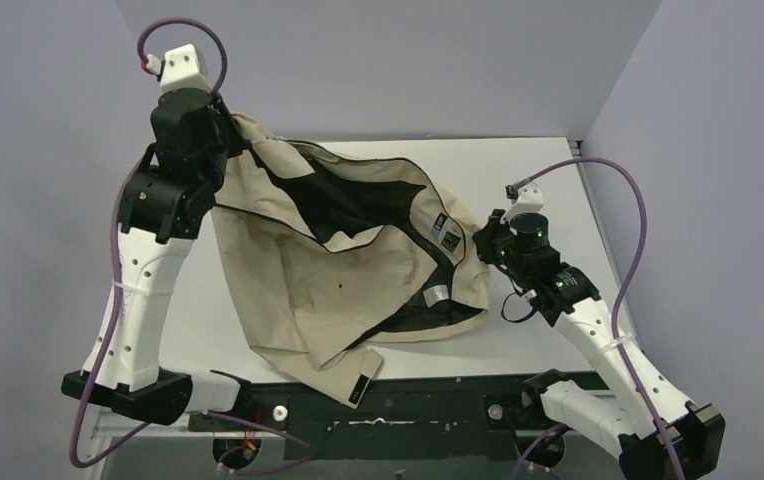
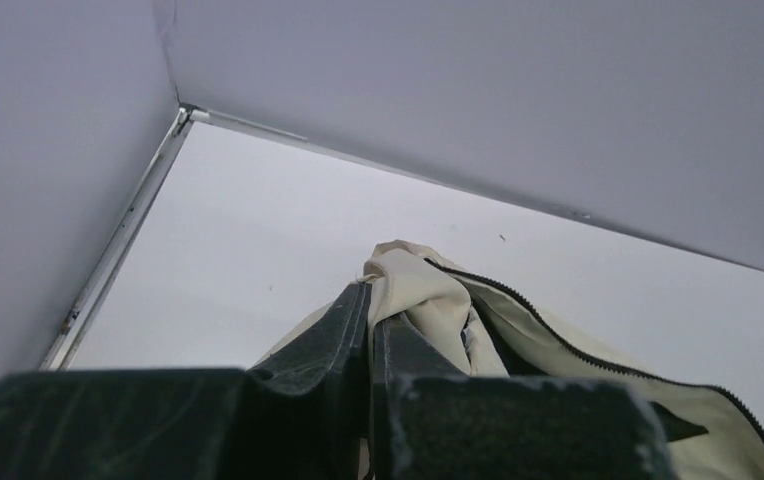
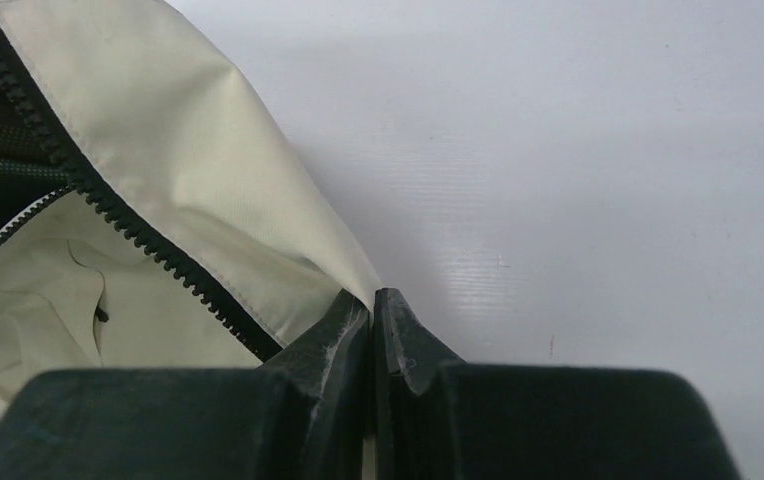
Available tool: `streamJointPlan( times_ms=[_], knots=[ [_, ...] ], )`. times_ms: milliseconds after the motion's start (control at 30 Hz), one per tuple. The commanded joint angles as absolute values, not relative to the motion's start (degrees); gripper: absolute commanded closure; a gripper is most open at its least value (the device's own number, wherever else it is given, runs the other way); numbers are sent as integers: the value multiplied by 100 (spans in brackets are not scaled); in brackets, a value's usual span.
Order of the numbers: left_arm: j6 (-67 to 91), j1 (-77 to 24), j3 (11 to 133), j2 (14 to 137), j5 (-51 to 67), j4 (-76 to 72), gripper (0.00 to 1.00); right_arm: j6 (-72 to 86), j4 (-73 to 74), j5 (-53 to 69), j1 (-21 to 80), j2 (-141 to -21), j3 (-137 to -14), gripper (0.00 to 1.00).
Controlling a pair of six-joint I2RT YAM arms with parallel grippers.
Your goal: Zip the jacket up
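Left gripper (image 2: 370,300) is clamping the jacket (image 1: 298,290) at its far corner while I am pinching its opposite edge, beside the zipper (image 3: 138,235), in my right gripper (image 3: 371,300), stretching it across the table (image 1: 538,170) for zipping.

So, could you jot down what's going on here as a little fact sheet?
item: jacket, beige, black lining showing
where: spread over the white table, far-left corner lifted
zipper: open, the two sides apart
left tool: shut on the jacket, raised high
right tool: shut on the jacket's right edge, raised above the table
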State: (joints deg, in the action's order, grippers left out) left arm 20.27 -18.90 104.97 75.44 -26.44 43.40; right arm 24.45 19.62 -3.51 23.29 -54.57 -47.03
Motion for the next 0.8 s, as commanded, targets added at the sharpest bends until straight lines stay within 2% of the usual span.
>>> streamJointPlan(
  times_ms=[0, 200, 333, 467, 667, 767],
  knots=[
    [1918, -1624, 11238, 8135, -2650, 4174, 100, 2343, 1969, -48, 2335, -5066, -4736, 100],
    [2248, -799, 11272, 9366, -1215, 4172, 100, 2506, 2003, 211, 2366, -4712, -4177, 100],
    [2311, -682, 11535, 10326, -578, 4145, 100, 2782, 1819, 373, 2383, -4536, -3772, 100],
    [2320, -659, 12535, 11438, -63, 4476, 100, 3007, 1624, 404, 2423, -4471, -3470, 100],
    [2364, -655, 14660, 13078, 233, 5062, 100, 3319, 1349, 188, 2460, -4507, -3196, 100],
    [2313, -630, 14923, 13440, 321, 4917, 100, 3513, 1064, 21, 2465, -4573, -3057, 100]
  ],
)
